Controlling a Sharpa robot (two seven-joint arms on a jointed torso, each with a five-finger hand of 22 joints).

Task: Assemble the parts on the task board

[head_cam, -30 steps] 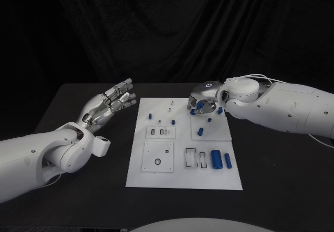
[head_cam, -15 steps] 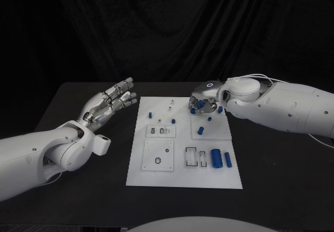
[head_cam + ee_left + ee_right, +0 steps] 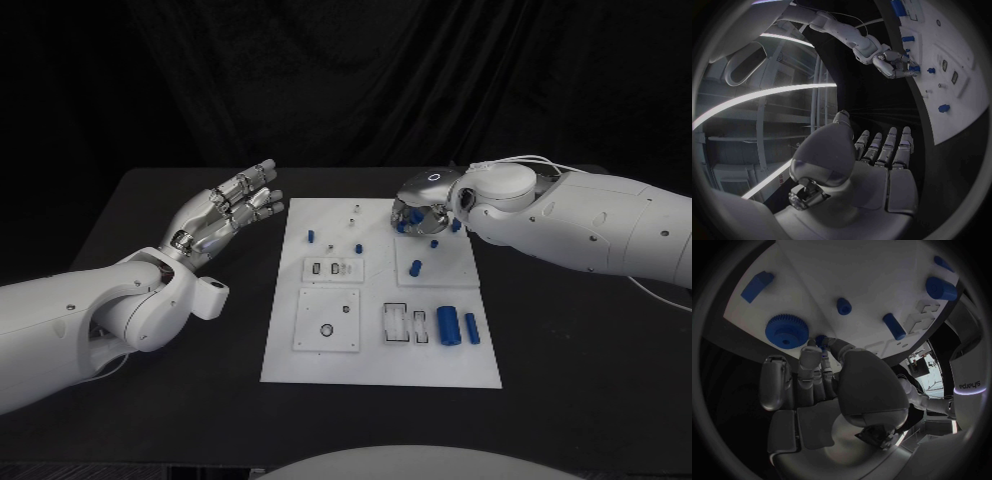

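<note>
Right robot hand (image 3: 421, 216), a silver metal hand on a white arm, sat over the upper right of the white task board (image 3: 378, 365) in the head view, fingers curled down on the far edge. From the right wrist, its fingertips (image 3: 820, 347) pinched a small blue part (image 3: 821, 340) beside a round toothed blue gear (image 3: 786, 331), a detail the head view hid. Two short blue pegs (image 3: 844, 306) stood just in front of the hand. Left robot hand (image 3: 227, 213) hovered at the frame's upper left, off the board above the black desk (image 3: 173, 400), fingers spread and holding nothing.
</note>
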